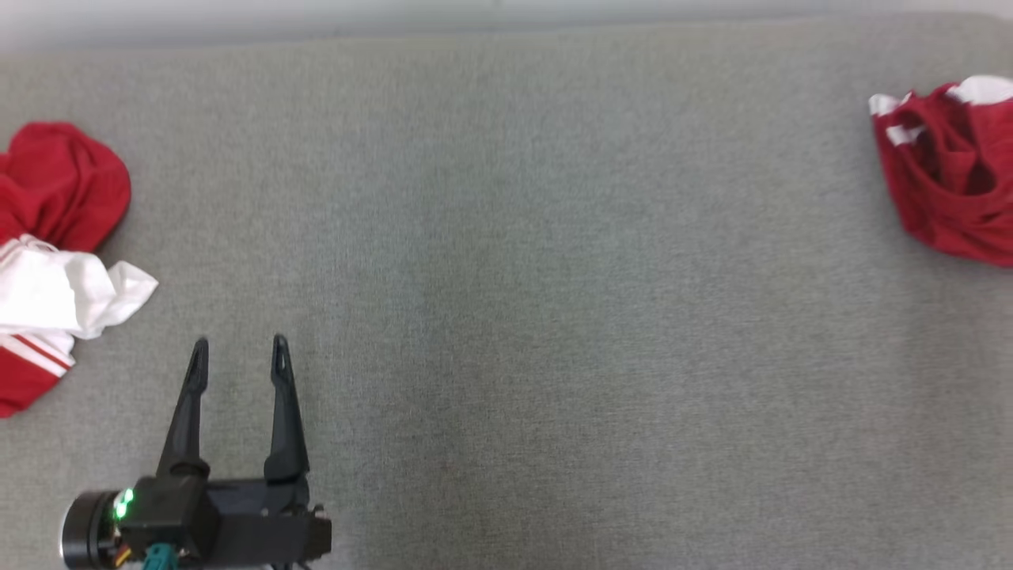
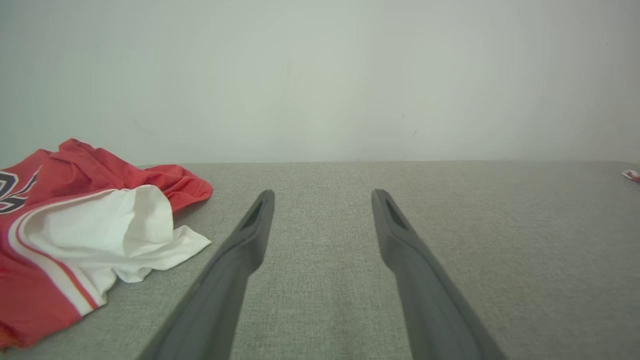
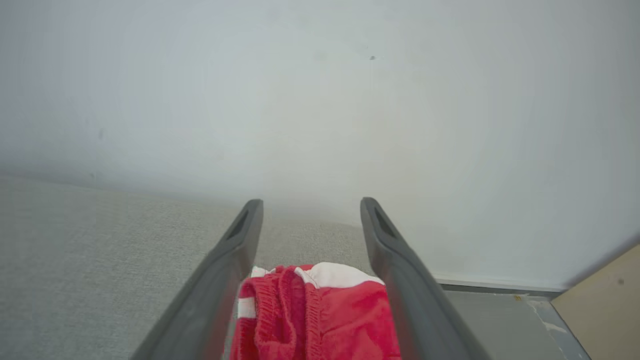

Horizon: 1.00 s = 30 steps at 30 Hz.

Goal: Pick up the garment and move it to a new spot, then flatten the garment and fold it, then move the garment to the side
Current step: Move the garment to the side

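A crumpled red garment with white trim (image 1: 950,182) lies at the far right edge of the grey fabric surface (image 1: 522,301). In the right wrist view this garment (image 3: 320,315) bunches low between the two dark fingers of my right gripper (image 3: 311,206), which is open above it; I cannot tell whether they touch. A second red and white garment (image 1: 55,237) is heaped at the left edge, with dark lettering showing in the left wrist view (image 2: 75,235). My left gripper (image 1: 237,352) is open and holds nothing, just right of that heap and apart from it (image 2: 322,200).
A pale wall runs along the back of the surface. In the right wrist view the surface's right edge (image 3: 490,287) drops to a grey floor, with a tan board (image 3: 600,310) beside it. The wide grey middle stretches between the two garments.
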Available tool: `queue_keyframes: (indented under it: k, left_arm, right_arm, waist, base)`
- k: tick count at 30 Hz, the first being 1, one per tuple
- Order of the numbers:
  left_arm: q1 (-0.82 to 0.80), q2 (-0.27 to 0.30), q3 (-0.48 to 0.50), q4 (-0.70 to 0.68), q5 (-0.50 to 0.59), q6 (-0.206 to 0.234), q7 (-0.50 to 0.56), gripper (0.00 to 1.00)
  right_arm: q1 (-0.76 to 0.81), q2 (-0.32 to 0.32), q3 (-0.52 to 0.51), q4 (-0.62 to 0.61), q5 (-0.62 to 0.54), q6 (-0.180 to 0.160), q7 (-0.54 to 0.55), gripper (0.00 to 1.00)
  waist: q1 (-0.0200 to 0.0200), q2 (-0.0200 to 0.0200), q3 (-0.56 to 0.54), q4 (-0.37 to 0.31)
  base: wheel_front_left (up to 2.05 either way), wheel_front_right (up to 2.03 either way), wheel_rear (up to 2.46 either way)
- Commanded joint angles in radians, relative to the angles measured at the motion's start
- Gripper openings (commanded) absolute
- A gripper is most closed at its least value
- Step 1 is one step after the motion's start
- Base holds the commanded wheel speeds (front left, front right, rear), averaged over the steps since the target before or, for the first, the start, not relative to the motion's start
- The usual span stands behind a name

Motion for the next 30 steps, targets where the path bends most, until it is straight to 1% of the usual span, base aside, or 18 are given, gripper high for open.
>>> queue_keyframes:
  k: [1, 3, 8, 9, 16, 20, 23, 25, 26, 30]
  left_arm:
    - [0.029, 0.000, 0.008, 0.007, -0.004, -0.002, -0.002, 1.00]
    - [0.045, 0.000, 0.017, 0.014, -0.009, -0.003, -0.002, 1.00]
    - [0.074, 0.000, 0.032, 0.034, -0.004, -0.015, -0.002, 1.00]
    - [0.074, 0.000, 0.032, 0.034, -0.004, -0.015, -0.002, 1.00]
    - [0.106, 0.000, 0.030, 0.049, -0.020, -0.007, -0.002, 1.00]
    - [0.122, 0.000, 0.024, 0.051, -0.028, 0.001, -0.002, 1.00]
    - [0.139, 0.000, 0.024, 0.053, -0.031, 0.002, -0.002, 1.00]
    - [0.152, 0.000, 0.029, 0.055, -0.032, 0.004, -0.002, 1.00]
    - [0.162, 0.000, 0.030, 0.057, -0.033, 0.006, -0.002, 1.00]
    - [0.176, 0.000, 0.028, 0.064, -0.036, 0.008, -0.002, 1.00]
  right_arm:
    - [0.036, 0.025, -0.044, -0.058, -0.029, -0.002, -0.006, 1.00]
    - [0.096, 0.055, -0.081, -0.117, -0.073, -0.002, -0.005, 1.00]
    - [0.233, 0.134, -0.220, -0.286, -0.193, -0.002, -0.004, 1.00]
    - [0.233, 0.134, -0.220, -0.286, -0.193, -0.002, -0.004, 1.00]
    - [0.492, 0.246, -0.417, -0.527, -0.334, -0.002, -0.004, 1.00]
    - [0.641, 0.312, -0.507, -0.659, -0.385, -0.002, -0.004, 1.00]
    - [0.751, 0.361, -0.557, -0.739, -0.400, -0.002, -0.004, 1.00]
    - [0.806, 0.387, -0.571, -0.784, -0.411, -0.002, -0.004, 1.00]
    - [0.859, 0.411, -0.594, -0.820, -0.426, -0.002, -0.005, 1.00]
    - [0.962, 0.481, -0.676, -0.877, -0.440, -0.002, -0.004, 1.00]
  waist:
    - [0.0002, 0.0000, -0.071, -0.026]
    - [0.0002, 0.0000, -0.089, -0.034]
    - [0.0002, 0.0000, -0.129, -0.046]
    - [0.0002, 0.0000, -0.129, -0.046]
    - [0.0002, 0.0000, -0.186, -0.036]
    - [0.0002, 0.0000, -0.212, -0.029]
    - [0.0002, 0.0000, -0.230, -0.027]
    - [0.0002, 0.0000, -0.240, -0.030]
    - [0.0002, 0.0000, -0.248, -0.030]
    - [0.0002, 0.0000, -0.265, -0.025]
  base:
    - [0.00, 0.00, 0.00]
    - [0.00, 0.00, 0.00]
    - [0.00, 0.00, 0.00]
    - [0.00, 0.00, 0.00]
    - [0.00, 0.00, 0.00]
    - [0.00, 0.00, 0.00]
    - [0.00, 0.00, 0.00]
    - [0.00, 0.00, 0.00]
    - [0.00, 0.00, 0.00]
    - [0.00, 0.00, 0.00]
